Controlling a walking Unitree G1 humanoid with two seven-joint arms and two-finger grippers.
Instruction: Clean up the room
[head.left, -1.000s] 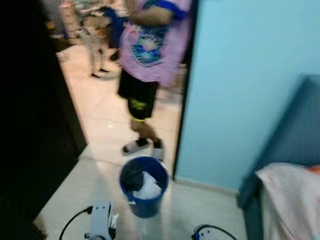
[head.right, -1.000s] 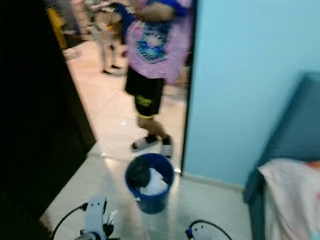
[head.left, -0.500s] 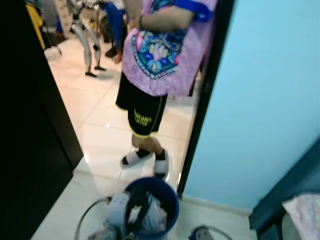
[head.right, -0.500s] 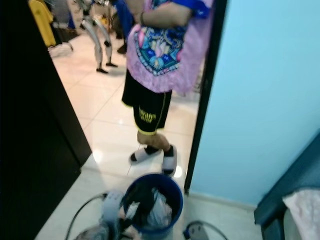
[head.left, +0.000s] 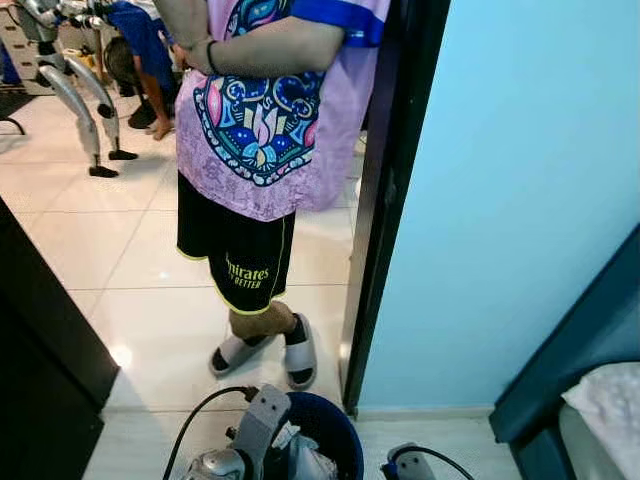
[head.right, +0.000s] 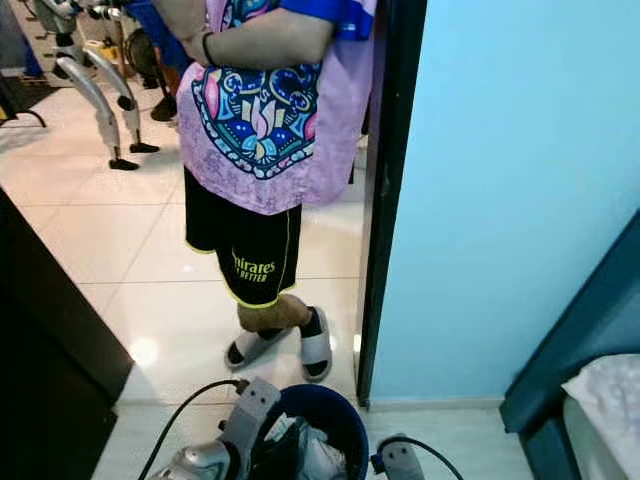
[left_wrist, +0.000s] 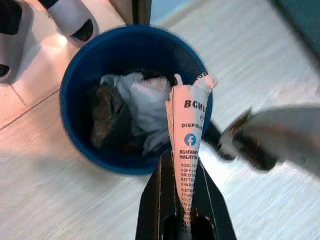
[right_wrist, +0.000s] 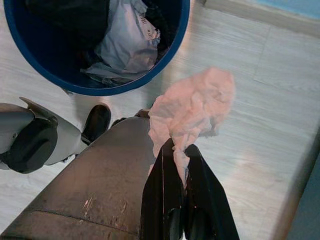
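A round blue bin stands on the pale floor, holding crumpled white and dark trash. My left gripper hangs just above the bin's rim, shut on a folded white printed paper. My right gripper is shut on a crumpled pink tissue, held over the floor beside the bin and apart from it. In the head views the bin sits at the bottom edge, between my left wrist and right wrist.
A person in a purple shirt, black shorts and sandals stands in the doorway just beyond the bin. A dark door frame and light blue wall are to the right, a bed at far right, a dark cabinet left.
The camera has come closer to the doorway, so the bin has slid to the bottom edge. My left arm has come over the bin; the person looms nearer.
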